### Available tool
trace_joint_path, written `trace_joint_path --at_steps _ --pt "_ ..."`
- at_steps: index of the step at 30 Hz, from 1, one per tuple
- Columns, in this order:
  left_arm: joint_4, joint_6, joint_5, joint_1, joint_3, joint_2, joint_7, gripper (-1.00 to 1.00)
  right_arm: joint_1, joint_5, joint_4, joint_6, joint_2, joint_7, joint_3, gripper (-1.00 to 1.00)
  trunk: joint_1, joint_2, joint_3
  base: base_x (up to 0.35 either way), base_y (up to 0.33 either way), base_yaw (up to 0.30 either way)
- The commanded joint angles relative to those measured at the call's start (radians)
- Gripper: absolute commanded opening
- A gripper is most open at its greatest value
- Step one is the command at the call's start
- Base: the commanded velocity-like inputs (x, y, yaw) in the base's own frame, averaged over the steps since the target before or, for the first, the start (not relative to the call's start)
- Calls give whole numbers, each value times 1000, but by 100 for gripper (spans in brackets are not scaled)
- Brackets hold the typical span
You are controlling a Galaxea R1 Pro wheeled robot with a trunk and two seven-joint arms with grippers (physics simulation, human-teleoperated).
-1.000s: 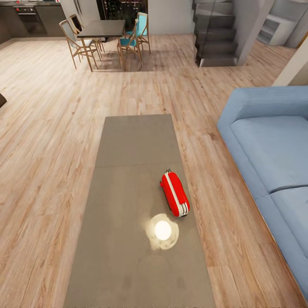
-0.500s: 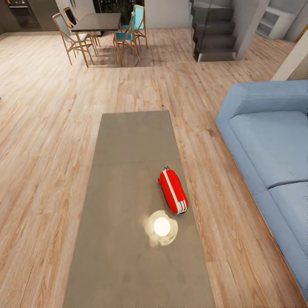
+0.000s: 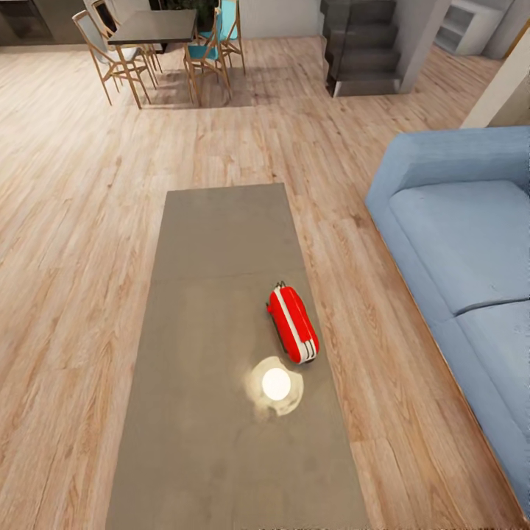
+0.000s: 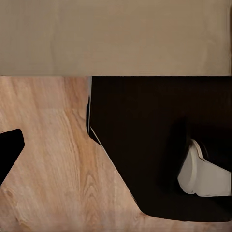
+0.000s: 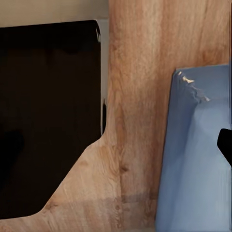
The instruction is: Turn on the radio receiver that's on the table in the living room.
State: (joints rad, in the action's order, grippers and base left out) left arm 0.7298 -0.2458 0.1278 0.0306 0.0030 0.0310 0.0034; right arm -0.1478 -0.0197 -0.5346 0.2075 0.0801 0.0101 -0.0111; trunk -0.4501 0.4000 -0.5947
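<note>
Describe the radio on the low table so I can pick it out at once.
Beside the light blue sofa stands a long grey matte table. On its sofa-side half lies a small bright red oblong radio receiver with a white band, just beyond a round glare spot.

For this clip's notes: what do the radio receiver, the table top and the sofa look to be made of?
The radio receiver: probably glossy plastic, judging by its bright red shell, white band and smooth rounded edges. The table: matte grey, concrete-like, with a seam across it; yet a lamp glare reflects off it, so perhaps sealed. The sofa: light blue, soft-looking cushions, likely fabric.
</note>
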Motion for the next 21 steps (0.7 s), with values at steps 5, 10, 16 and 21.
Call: trace_joint_path --at_steps 5,10,16,21 --pt "-1 -21 1 66 0 -5 -4 100 -67 -83 -1 1 0 -3 -1 100 0 0 -8 0 0 -79" --pt "-1 -48 1 115 -3 -8 -5 100 -130 -113 -1 2 0 -7 0 100 0 0 -16 0 0 -79" --pt "-1 -71 1 191 -6 -8 -5 100 -209 -128 -1 3 0 -11 0 100 0 0 -26 0 0 -79" --pt "-1 -74 -2 234 -6 -8 -5 100 -249 -133 -1 2 0 -13 0 100 0 0 -34 0 0 -79"
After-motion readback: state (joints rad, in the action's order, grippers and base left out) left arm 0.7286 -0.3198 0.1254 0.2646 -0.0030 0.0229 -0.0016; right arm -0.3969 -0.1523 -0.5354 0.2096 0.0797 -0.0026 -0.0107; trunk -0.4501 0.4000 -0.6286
